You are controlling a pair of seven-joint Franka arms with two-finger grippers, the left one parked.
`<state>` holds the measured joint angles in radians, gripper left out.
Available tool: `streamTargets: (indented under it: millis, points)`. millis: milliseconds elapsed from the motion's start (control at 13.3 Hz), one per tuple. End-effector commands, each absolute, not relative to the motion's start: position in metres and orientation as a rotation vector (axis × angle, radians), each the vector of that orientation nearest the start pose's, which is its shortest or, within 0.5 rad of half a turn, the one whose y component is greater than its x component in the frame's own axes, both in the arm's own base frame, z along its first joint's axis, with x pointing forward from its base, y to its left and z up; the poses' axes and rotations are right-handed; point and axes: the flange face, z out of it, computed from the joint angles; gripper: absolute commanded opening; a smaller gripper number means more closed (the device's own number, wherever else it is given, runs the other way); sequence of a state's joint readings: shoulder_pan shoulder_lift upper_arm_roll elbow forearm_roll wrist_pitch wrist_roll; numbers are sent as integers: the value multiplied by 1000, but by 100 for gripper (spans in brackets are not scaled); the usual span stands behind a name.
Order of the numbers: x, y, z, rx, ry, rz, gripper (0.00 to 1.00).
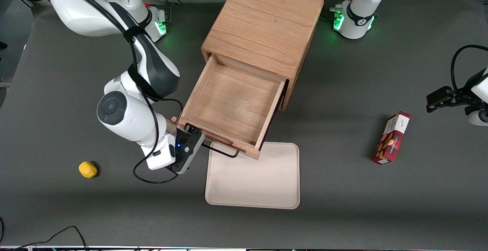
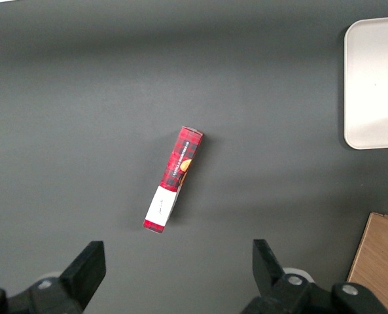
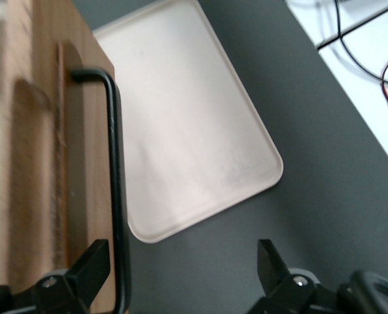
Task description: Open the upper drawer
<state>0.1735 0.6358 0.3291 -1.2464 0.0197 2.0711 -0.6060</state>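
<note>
The upper drawer [image 1: 232, 106], a shallow light oak box, stands pulled far out of the oak cabinet [image 1: 263, 26] toward the front camera, and its inside is bare. Its long black wire handle [image 1: 223, 151] runs across its front and shows in the right wrist view [image 3: 116, 183]. My right gripper [image 1: 196, 136] is at the working arm's end of the handle. It is open, fingers wide apart [image 3: 180, 275]. The handle bar passes between the fingers, close beside one finger [image 3: 92, 265] and apart from the other. The lower drawer is hidden under the upper one.
A cream tray [image 1: 253, 190] lies on the table just in front of the drawer, partly under it, and shows in the wrist view [image 3: 194, 131]. A yellow lump [image 1: 87, 169] lies toward the working arm's end. A red box [image 1: 392, 137] lies toward the parked arm's end.
</note>
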Motion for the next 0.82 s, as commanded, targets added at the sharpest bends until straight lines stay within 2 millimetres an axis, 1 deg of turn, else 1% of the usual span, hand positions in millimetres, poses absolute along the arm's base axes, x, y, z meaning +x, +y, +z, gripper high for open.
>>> streamTargets:
  millis: [0, 75, 150, 225, 300, 375, 450, 525, 600, 675, 750]
  points:
    - [682, 280, 496, -2583, -1184, -424, 100]
    - [678, 267, 513, -2619, -1105, -413, 100]
    - [673, 248, 527, -2655, -1051, -401, 100]
    - [662, 228, 542, -2692, -1013, -387, 100]
    - [653, 201, 551, -2745, -974, -369, 100]
    - [643, 168, 559, -2794, -918, -350, 100]
    - [628, 135, 565, -2851, -826, -288, 100]
    - [609, 107, 579, -2919, -689, -231, 100]
    - [592, 88, 588, -3016, -520, -159, 100]
    - [578, 75, 597, -3087, -346, -110, 100]
    - [564, 57, 599, -3115, -220, -36, 100]
